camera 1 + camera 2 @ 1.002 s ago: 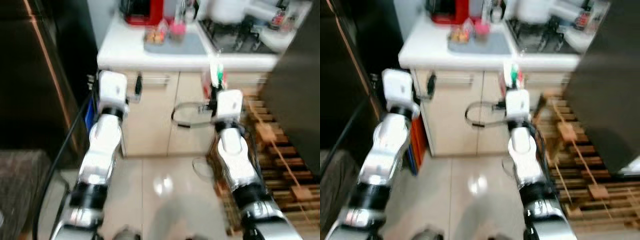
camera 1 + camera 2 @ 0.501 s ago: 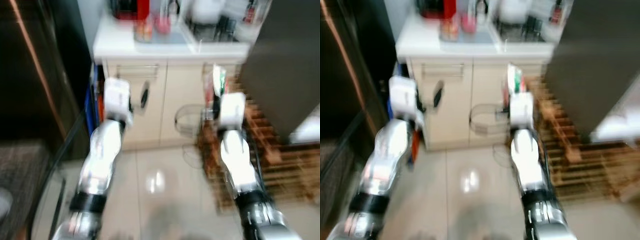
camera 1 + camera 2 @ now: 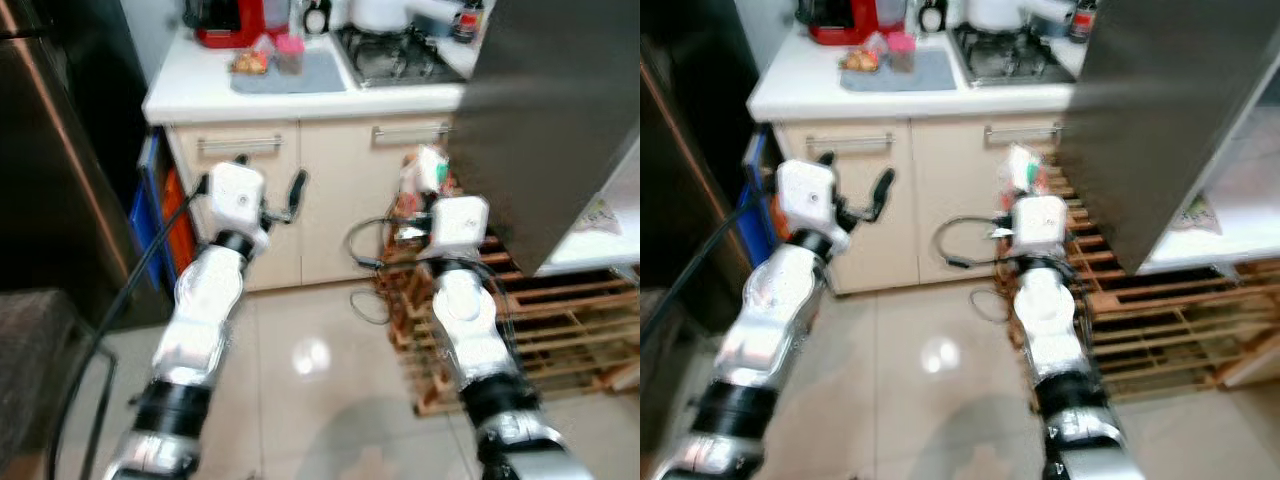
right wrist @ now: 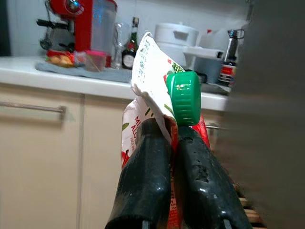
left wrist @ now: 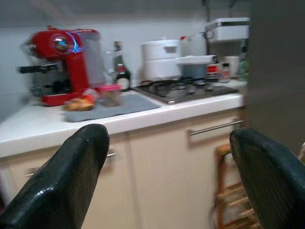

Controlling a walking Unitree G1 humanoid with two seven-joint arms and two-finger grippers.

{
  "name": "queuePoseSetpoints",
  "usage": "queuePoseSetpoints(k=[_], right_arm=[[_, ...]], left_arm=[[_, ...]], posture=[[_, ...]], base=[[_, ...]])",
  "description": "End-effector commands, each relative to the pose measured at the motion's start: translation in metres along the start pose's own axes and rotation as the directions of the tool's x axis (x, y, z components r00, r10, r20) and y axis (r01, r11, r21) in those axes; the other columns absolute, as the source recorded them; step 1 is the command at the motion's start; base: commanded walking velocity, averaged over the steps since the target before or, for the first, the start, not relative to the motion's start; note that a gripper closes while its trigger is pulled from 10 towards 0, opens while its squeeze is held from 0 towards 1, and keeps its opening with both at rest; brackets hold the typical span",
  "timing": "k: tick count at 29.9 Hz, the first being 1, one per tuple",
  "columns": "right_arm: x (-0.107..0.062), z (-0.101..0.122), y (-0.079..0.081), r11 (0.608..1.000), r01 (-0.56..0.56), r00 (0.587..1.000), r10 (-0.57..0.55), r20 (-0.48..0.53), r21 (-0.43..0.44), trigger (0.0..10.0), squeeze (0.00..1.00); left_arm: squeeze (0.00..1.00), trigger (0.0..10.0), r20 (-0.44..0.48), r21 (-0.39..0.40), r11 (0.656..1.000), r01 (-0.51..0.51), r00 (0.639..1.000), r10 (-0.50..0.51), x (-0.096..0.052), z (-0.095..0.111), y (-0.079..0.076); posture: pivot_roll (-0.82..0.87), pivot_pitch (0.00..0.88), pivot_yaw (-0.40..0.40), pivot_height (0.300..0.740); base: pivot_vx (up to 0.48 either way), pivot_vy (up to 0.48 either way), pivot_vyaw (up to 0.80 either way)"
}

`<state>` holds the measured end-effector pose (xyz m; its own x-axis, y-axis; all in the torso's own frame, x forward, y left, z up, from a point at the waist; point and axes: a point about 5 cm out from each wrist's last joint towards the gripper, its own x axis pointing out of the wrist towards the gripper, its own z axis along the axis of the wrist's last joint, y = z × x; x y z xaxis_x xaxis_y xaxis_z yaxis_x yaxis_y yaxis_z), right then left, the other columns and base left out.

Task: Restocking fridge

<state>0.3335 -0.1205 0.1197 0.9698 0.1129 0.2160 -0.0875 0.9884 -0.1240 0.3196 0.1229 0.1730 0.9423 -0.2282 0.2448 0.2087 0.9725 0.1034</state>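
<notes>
1. The right gripper (image 4: 169,143) is clamping a drink pouch (image 4: 152,90) with a green cap (image 4: 185,97), fingers pinched nearly together on the thin top edge just below that cap. So the pouch is sitting upright at the tips, sticking up past them.
2. The left gripper (image 5: 167,181) is carrying nothing, fingers spread wide apart and pointing at the cabinet fronts (image 3: 335,190) ahead of it.
3. Just beside the right gripper, on its outer side, a big grey fridge door (image 3: 545,110) is hanging open, with white shelves (image 3: 1230,215) showing behind it. A wooden rack (image 3: 540,320) is standing on the floor below the right arm.
4. Further out past both grippers, the counter (image 3: 200,95) is holding a red coffee machine (image 5: 59,62), a grey mat (image 3: 285,72) and a gas hob (image 3: 390,55).
5. My worry: that grip is only on a floppy bit of pouch, so it's looking likely to slip or swing if the arm jolts while walking. The door edge is also sitting really close to the right gripper, so a sloppy turn could knock the pouch into it, and the rack could catch a foot.
</notes>
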Motion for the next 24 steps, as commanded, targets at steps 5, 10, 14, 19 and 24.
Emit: queuePoseSetpoints(k=[5,10,14,19,24], right_arm=[[-0.003,-0.002,-0.022,0.999,0.006,1.000,-0.007,-0.012,-0.040,10.0,0.00],[-0.005,-0.003,-0.026,0.999,0.023,0.999,-0.024,-0.024,-0.029,10.0,0.00],[-0.008,-0.007,-0.033,0.999,0.044,0.998,-0.045,-0.047,-0.014,10.0,0.00],[-0.009,-0.014,-0.044,0.998,0.068,0.994,-0.068,-0.081,-0.007,10.0,0.00],[-0.002,-0.010,-0.045,0.998,0.067,0.994,-0.067,-0.081,0.001,10.0,0.00]], left_arm=[[0.00,10.0,0.018,-0.047,0.999,0.012,1.000,-0.011,0.006,0.003,-0.016],[0.00,10.0,0.010,-0.032,0.999,0.012,1.000,-0.011,0.007,0.002,-0.015],[0.00,10.0,0.017,-0.030,0.999,0.013,1.000,-0.012,0.008,0.003,-0.013],[0.00,10.0,0.043,-0.024,1.000,0.016,0.999,-0.015,0.008,0.006,-0.009],[0.00,10.0,0.042,-0.026,1.000,0.011,0.999,-0.010,0.007,0.005,-0.010]], posture=[[-0.14,0.000,0.009,0.740],[-0.13,0.000,0.010,0.740],[-0.12,0.000,0.009,0.740],[-0.09,0.000,-0.001,0.740],[-0.08,0.000,-0.039,0.740]], base=[[0.055,-0.077,0.00],[0.000,0.000,0.00],[0.000,0.000,0.00],[0.000,0.000,0.00],[0.000,0.000,0.00]])
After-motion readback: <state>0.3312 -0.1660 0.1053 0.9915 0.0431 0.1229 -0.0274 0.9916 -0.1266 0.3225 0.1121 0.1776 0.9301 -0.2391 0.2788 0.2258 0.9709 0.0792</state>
